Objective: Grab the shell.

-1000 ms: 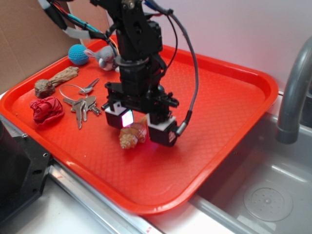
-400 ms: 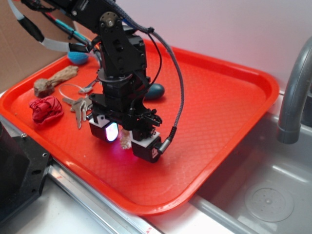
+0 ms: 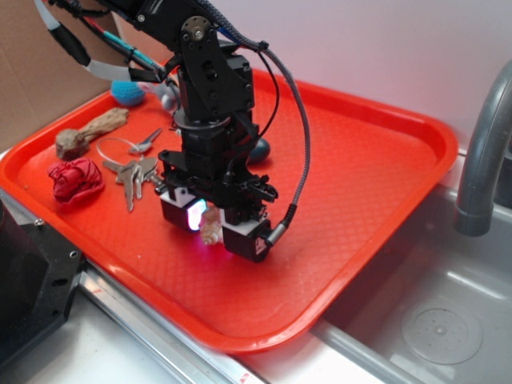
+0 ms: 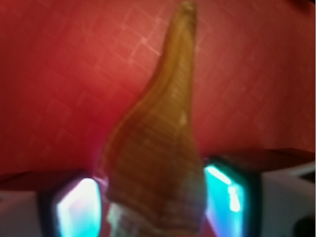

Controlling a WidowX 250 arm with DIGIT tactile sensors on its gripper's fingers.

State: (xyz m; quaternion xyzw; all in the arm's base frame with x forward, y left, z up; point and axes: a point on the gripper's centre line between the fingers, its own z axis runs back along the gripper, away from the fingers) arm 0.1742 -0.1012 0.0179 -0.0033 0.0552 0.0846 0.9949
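Though over tray (image 3: 384,152), shell (image 4: 158,163) between fingers (image 4: 74,210).

Red tray (image 3: 384,168); keys (image 3: 136,178), driftwood (image 3: 90,132), red lump (image 3: 75,180)

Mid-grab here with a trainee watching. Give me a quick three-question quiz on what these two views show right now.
1. True or false: the shell sits between the gripper fingers.
2. What lies nearest the keys: (a) faucet, (b) red crumpled object, (c) sink drain?
3. In the wrist view, which way does the shell's pointed tip face relative to the fingers?

Key
1. True; a lit pad flanks it on each side.
2. (b), the red crumpled object, on the red tray.
3. Away from them, toward the top of the picture.
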